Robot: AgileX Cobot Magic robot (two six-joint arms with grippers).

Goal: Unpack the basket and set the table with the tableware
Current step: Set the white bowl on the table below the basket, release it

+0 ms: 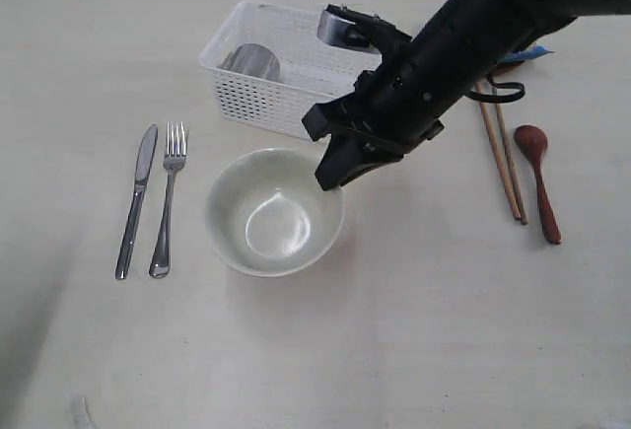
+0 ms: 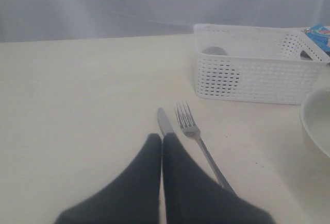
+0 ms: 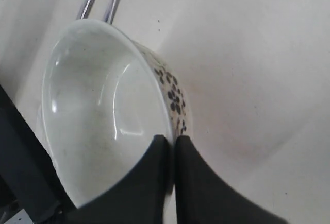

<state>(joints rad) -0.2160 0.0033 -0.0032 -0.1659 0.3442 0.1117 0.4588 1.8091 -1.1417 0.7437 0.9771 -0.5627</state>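
**One bowl (image 1: 274,214) pinched at the rim above the bench (image 1: 444,330)**

The right pincer (image 1: 333,175) is closed on the far rim of the off-white bowl, one finger inside the rim and one outside against the dark leaf pattern on its wall. The bowl hangs above the pale bench just in front of the white perforated basket (image 1: 258,102), where a steel cup (image 1: 252,62) lies inside. To the left of the bowl, a knife (image 1: 135,202) and fork (image 1: 166,202) lie side by side. Well apart on the right are two chopsticks (image 1: 503,158) and a dark wooden spoon (image 1: 540,178). A blue packet (image 1: 527,53) peeks out behind the arm. The left pincer (image 2: 162,141) hangs short of the cutlery, its fingers pressed together and holding nothing.
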